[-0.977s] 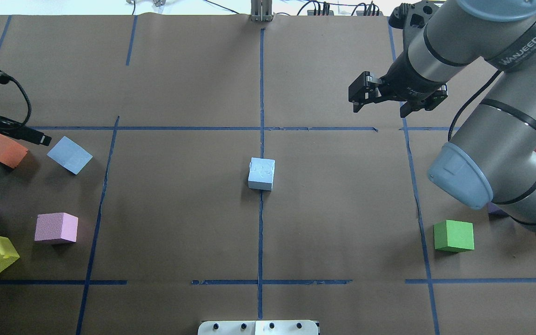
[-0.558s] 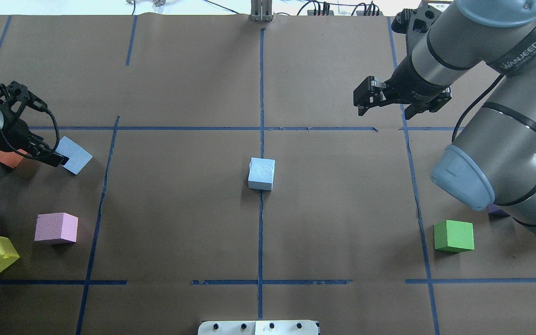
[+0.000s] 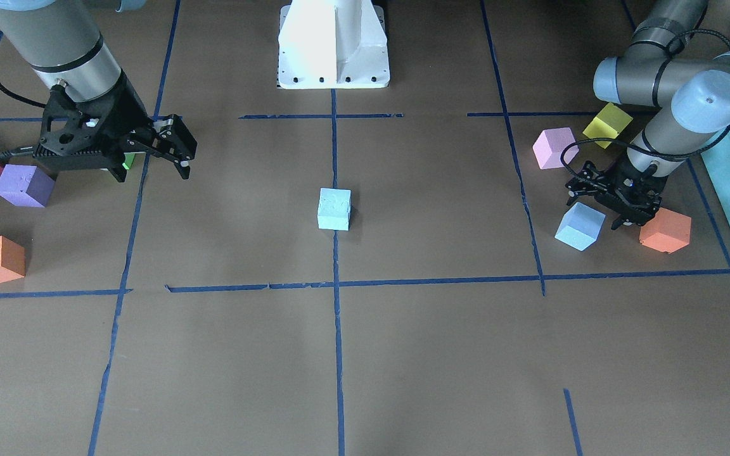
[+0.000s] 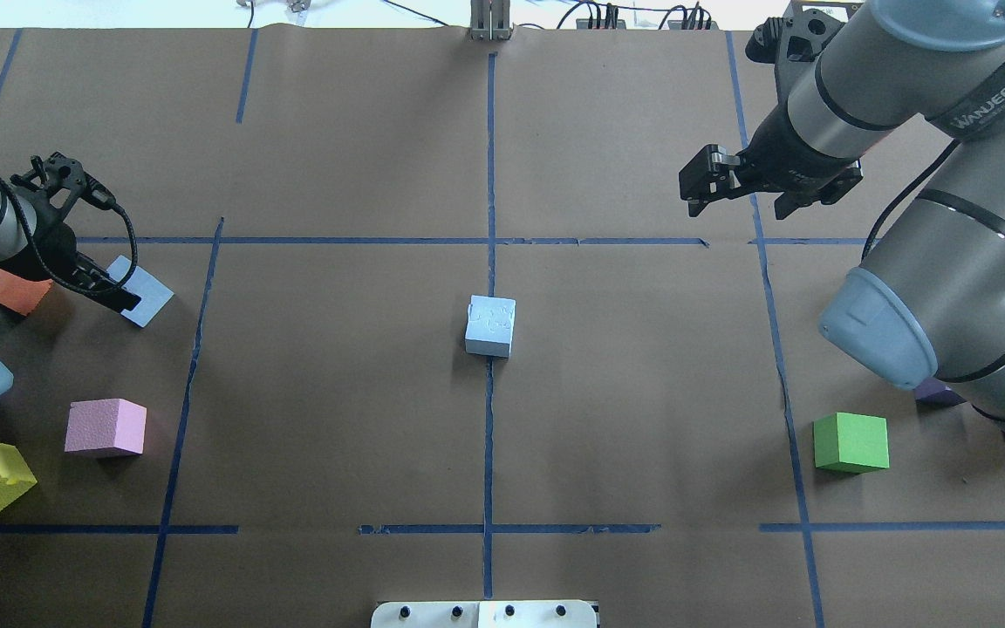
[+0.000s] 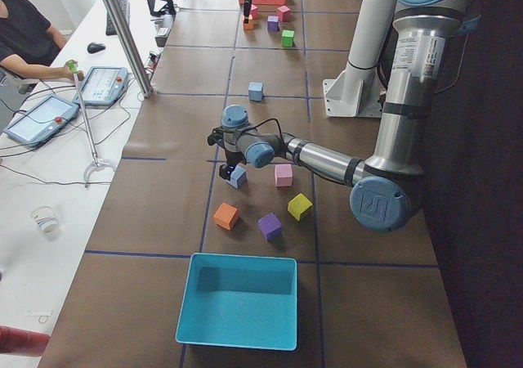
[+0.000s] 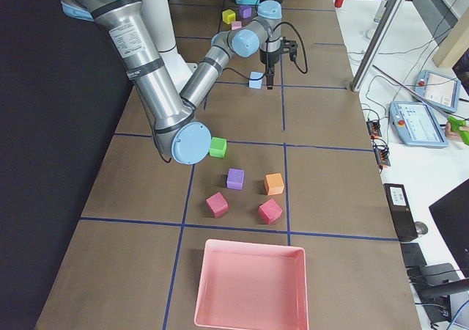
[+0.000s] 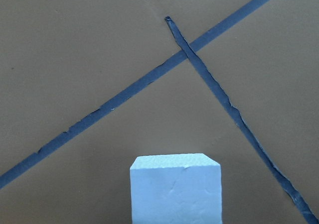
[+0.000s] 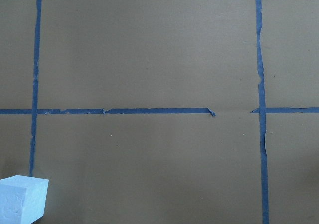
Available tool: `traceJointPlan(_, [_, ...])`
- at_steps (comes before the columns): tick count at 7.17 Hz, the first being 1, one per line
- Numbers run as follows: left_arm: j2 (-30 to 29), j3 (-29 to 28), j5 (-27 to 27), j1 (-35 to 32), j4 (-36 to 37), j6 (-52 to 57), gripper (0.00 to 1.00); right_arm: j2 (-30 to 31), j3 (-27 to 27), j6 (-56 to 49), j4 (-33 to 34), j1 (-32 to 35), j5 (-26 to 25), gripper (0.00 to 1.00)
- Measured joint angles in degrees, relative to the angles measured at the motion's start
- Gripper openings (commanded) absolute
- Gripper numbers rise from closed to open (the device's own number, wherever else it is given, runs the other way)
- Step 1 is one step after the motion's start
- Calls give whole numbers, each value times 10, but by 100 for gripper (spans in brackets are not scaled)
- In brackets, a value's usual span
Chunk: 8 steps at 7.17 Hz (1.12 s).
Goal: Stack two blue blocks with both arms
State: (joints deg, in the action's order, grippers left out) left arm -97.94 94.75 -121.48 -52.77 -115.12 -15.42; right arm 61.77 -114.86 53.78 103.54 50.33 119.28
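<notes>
Left gripper (image 4: pixel 123 299) now reaches the left-edge blue block (image 4: pixel 152 295), fingers spread wide; straddle it squarely before closing

Green cube (image 4: pixel 851 442), pink cube (image 4: pixel 105 427).

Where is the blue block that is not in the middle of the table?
That blue block lies far left in the overhead view, just by the tips of the left gripper, with the orange block on its other side.
</notes>
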Motion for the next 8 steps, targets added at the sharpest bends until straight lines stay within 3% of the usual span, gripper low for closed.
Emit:
traceJointPlan(5, [-35, -45, 24, 11, 2, -5, 99, 2, 5, 0, 0, -1, 1, 100])
traceJointPlan(6, [-35, -48, 24, 14, 2, -5, 89, 2, 5, 0, 0, -1, 1, 100])
traceJointPlan(8, [-33, -53, 23, 21, 2, -5, 58, 4, 8, 1, 0, -2, 0, 100])
